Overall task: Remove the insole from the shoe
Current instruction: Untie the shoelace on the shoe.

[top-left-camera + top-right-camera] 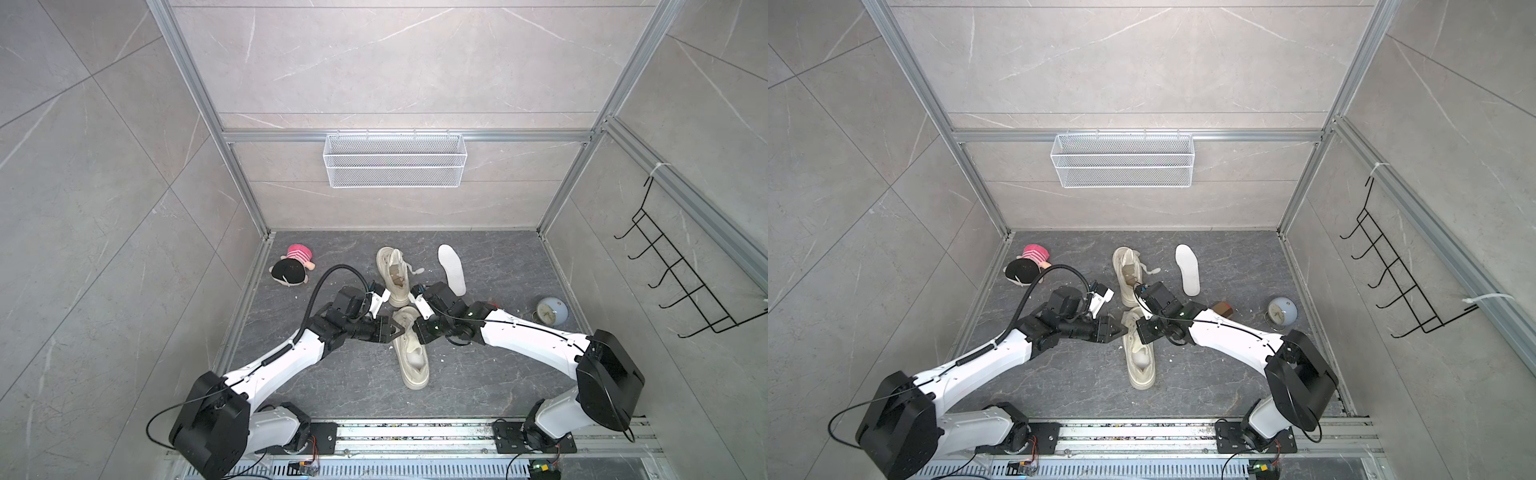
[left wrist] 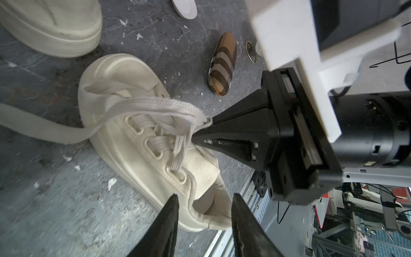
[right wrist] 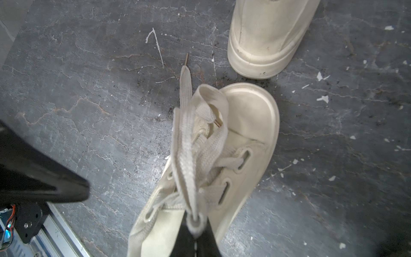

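Laces [image 3: 189, 166] pinched in right claw [image 3: 196, 223] — left claw [image 2: 205, 197] parted beside shoe [image 2: 106, 73].

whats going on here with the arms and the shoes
Both arms are working on the near shoe to get its insole out. The right gripper is shut on the laces. The left gripper is open at the shoe's opening, holding nothing. One insole already lies on the floor beside the far shoe. The near shoe's own looks not yet out.

Bright even light, wrist-view edges perhaps blurred
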Available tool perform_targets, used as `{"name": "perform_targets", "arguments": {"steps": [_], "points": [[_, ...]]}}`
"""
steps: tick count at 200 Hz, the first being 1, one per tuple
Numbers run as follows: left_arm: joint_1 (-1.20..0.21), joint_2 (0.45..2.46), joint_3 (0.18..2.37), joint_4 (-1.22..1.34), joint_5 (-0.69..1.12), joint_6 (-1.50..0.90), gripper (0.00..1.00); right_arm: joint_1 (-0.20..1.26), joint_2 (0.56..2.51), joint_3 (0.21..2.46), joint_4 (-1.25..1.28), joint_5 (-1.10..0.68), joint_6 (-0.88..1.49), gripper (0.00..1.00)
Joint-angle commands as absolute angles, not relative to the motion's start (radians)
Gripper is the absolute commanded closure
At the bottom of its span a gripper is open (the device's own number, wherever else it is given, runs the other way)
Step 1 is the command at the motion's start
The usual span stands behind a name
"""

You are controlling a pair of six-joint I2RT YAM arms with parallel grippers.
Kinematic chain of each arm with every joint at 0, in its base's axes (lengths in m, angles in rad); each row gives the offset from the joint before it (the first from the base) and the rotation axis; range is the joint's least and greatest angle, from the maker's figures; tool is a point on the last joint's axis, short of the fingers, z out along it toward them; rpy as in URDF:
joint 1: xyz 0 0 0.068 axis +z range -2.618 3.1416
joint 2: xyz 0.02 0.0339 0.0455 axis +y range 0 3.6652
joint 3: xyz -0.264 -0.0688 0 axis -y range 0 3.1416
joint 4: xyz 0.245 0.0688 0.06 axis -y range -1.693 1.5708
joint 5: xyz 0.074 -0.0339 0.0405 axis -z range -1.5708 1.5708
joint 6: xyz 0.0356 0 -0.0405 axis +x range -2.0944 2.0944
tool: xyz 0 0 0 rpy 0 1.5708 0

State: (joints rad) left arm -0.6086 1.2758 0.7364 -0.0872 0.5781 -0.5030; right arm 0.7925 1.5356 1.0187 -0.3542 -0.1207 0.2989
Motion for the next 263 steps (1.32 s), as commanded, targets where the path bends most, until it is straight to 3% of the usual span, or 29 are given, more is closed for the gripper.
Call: {"name": "perform_targets", "arguments": {"steps": [1,107,130,161,215,263], "points": [[-0.624,1.322,0.750,0.054,0.597,-0.517,0.58,0.791,1.519,1.006,-0.367,-0.129,0.319,1.00],[-0.656,1.497,0.762,0.167,0.537,-0.508,0.62,0.790,1.527,0.999,-0.357,-0.149,0.334,1.00],[-0.660,1.507,0.762,0.181,0.527,-0.508,0.73,0.790,1.525,0.996,-0.359,-0.148,0.334,1.00],[-0.660,1.482,0.748,0.177,0.482,-0.498,0.99,0.791,1.506,0.993,-0.404,-0.089,0.341,0.99],[-0.660,1.357,0.685,0.165,0.425,-0.460,1.00,0.782,1.416,0.936,-0.472,0.036,0.377,0.75],[-0.662,1.320,0.665,0.196,0.443,-0.471,1.00,0.782,1.364,0.891,-0.355,-0.092,0.363,0.44]]}}
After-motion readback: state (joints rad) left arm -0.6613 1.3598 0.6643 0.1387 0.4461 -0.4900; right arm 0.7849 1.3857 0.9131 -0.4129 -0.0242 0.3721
